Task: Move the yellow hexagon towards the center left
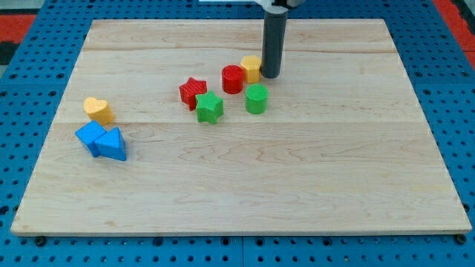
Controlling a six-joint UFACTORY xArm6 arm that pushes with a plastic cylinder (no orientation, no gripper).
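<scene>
camera view: the wooden board [245, 185] is seen whole. no claw is fitted, so none is pinching; my tip [269, 76] touches the yellow hexagon [251, 68] at upper centre. pushed left, the touching red cylinder [233, 78] could be dragged along.

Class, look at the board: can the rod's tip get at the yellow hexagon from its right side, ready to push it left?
Probably yes. My tip already sits right against the yellow hexagon on the view's right, nothing between them. However, the red cylinder touches the hexagon's left side, so a leftward push would likely shove it along too.
</scene>
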